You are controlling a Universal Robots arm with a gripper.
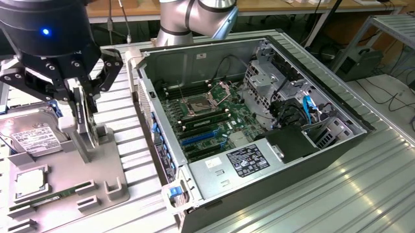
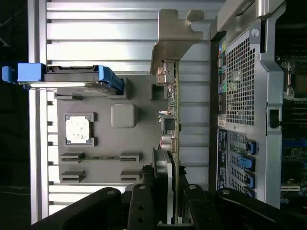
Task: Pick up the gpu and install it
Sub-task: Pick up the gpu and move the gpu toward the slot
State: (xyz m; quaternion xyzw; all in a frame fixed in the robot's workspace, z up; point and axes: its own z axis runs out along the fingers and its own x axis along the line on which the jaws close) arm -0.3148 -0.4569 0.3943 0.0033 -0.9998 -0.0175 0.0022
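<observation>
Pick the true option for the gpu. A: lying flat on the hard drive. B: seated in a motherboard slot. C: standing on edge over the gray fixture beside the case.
C: the gpu stands on edge over the gray fixture, in the jaws of the gripper, outside the computer case.

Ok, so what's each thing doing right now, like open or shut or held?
tool: shut on the gpu.
gpu: standing on edge, gripped by the tool, over the gray tray.
computer case: lying on its side, open, insides showing.
hard drive: resting on the tray, label showing, untouched.
memory stick: lying in its tray slot.
</observation>
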